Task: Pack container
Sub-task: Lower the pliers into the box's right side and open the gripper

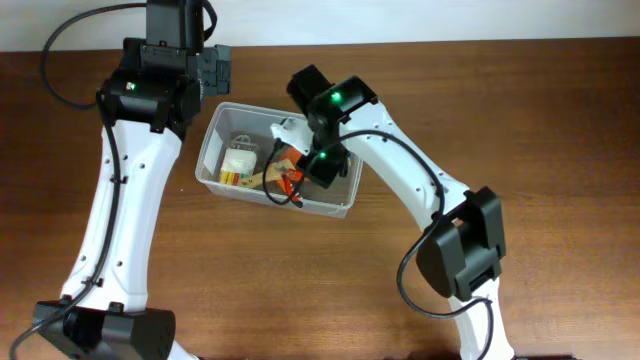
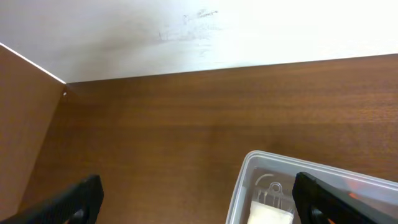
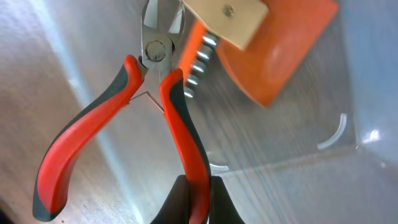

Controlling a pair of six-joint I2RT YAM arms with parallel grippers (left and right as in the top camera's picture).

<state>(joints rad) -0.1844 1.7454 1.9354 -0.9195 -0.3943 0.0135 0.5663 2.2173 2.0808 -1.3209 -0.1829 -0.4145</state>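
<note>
The container [image 1: 207, 150] holds several items. The right gripper [image 3: 196, 190] clamps pliers [image 3: 183, 127] inside it, unreleased. The left gripper [image 2: 199, 199] stands apart, empty.

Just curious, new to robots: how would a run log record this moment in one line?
task: pack container | right jaws: shut on pliers, in container | left jaws: open, above table

Red-handled pliers [image 3: 176, 106] sit pinched by one handle between the dark fingers of the right hand [image 3: 198, 200]. Their nose points to the far side, just beside an orange tool [image 3: 283, 53] with a metal coil, inside the clear container [image 3: 292, 149].
</note>
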